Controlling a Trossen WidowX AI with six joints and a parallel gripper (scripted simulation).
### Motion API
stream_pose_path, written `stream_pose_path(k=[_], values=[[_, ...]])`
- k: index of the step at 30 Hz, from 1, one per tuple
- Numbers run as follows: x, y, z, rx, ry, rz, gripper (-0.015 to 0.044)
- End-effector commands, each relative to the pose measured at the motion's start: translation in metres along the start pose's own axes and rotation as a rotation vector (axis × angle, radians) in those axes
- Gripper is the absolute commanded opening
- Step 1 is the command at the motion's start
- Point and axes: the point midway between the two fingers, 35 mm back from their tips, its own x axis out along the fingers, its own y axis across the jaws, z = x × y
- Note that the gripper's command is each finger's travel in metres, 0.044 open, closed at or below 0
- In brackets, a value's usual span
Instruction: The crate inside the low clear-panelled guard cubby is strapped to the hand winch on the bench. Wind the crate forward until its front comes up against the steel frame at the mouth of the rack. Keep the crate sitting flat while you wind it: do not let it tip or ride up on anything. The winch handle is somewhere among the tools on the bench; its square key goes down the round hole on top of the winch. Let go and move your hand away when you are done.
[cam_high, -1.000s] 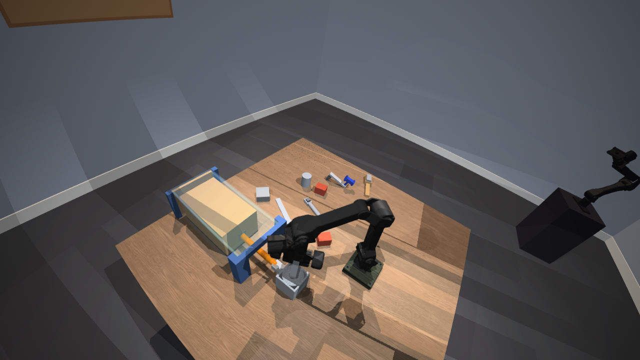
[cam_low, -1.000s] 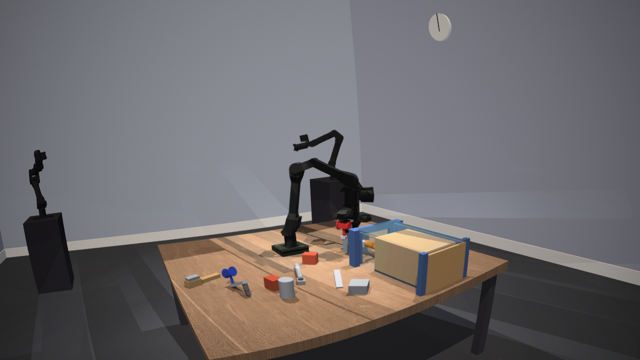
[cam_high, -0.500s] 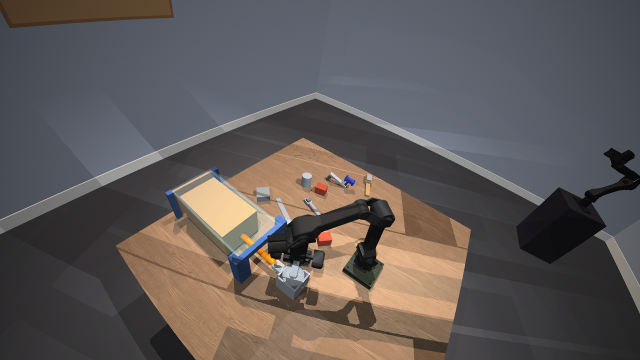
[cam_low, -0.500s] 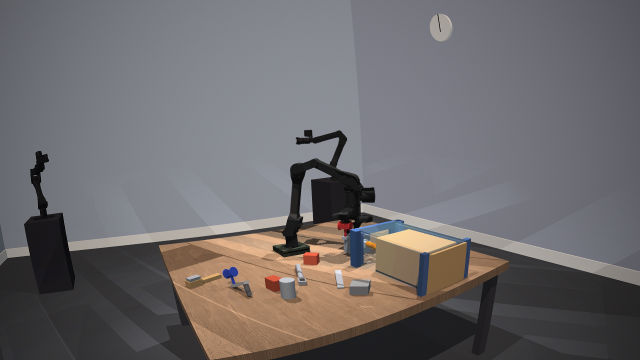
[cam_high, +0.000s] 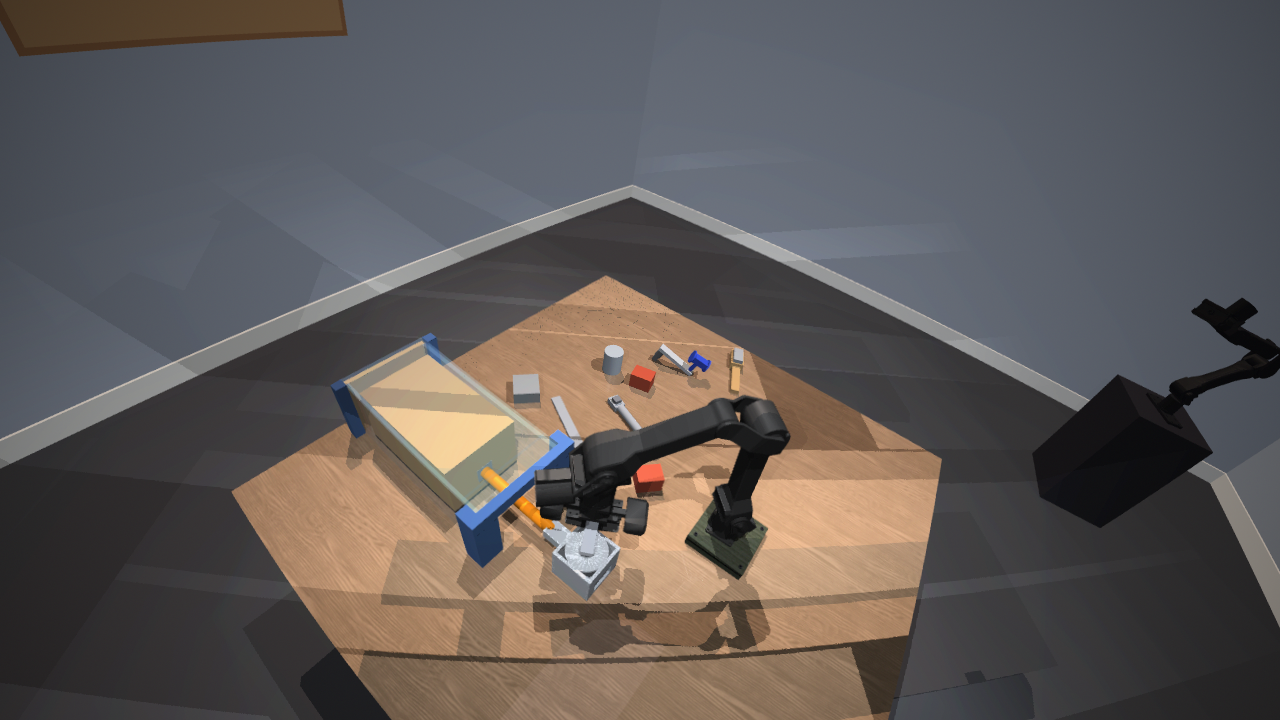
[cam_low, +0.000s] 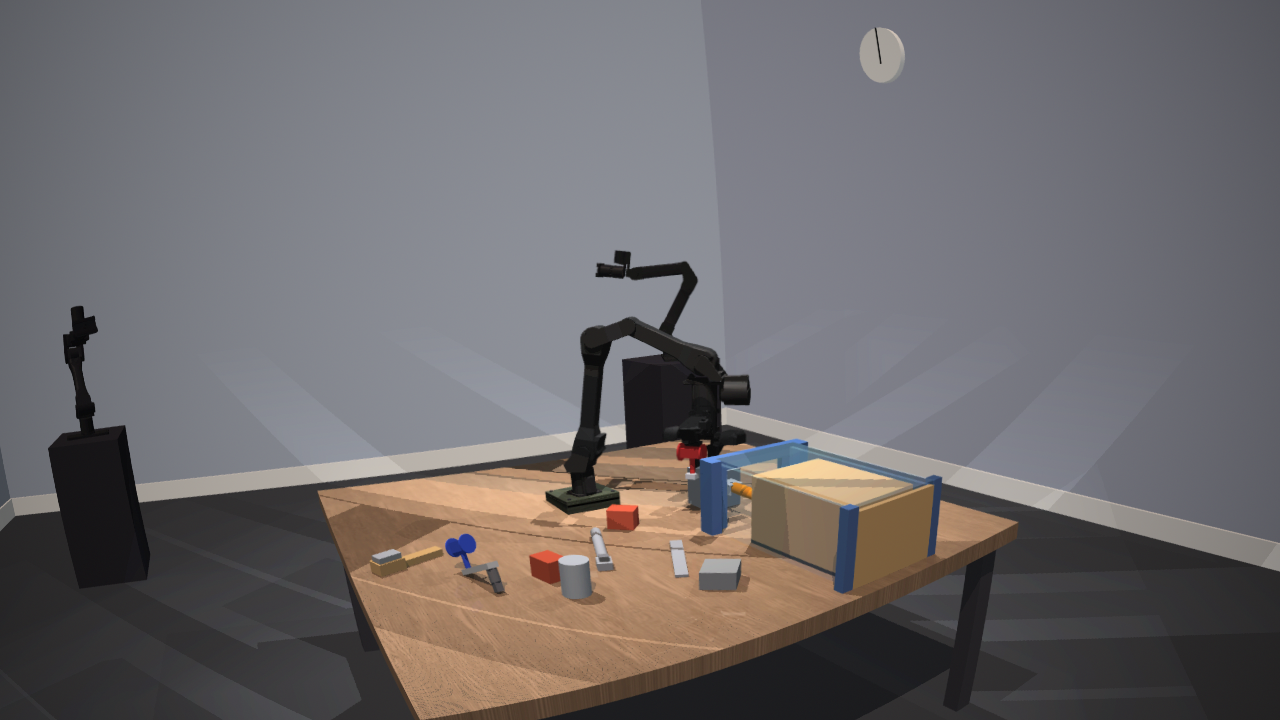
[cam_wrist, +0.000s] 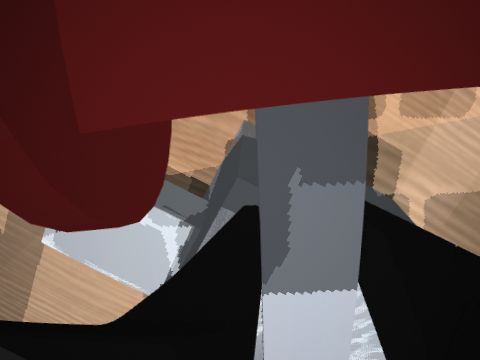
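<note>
The tan crate (cam_high: 429, 420) (cam_low: 792, 519) sits flat inside the clear-panelled cubby. A gap shows between its front and the blue frame (cam_high: 516, 480) (cam_low: 712, 497) at the mouth. An orange strap (cam_high: 514, 501) (cam_low: 742, 489) runs from the crate under the frame to the grey winch (cam_high: 586, 578) (cam_low: 704, 490). My gripper (cam_high: 590, 525) (cam_wrist: 303, 218) is above the winch, shut on the winch handle. The handle's grey bar (cam_wrist: 312, 150) stands between the black fingers, and its red part (cam_low: 691, 452) (cam_wrist: 250, 55) is beside them. The key's seat in the hole is hidden.
A red block (cam_high: 648, 479) (cam_low: 622, 516) lies between the arm base and the cubby. A wrench (cam_high: 623, 412) (cam_low: 601, 550), a flat grey bar (cam_low: 678, 557), a grey block (cam_high: 526, 387) (cam_low: 719, 574), a grey cylinder (cam_high: 613, 360) (cam_low: 575, 576) and other tools lie farther from the winch.
</note>
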Motion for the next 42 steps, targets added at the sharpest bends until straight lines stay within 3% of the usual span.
stream_pose_path(k=[1,42], values=[[0.0040,0.0006,-0.0008,0.008,0.000,-0.007,0.0000],[0.0042,-0.0010,-0.0006,0.051,0.000,-0.012,0.0000]])
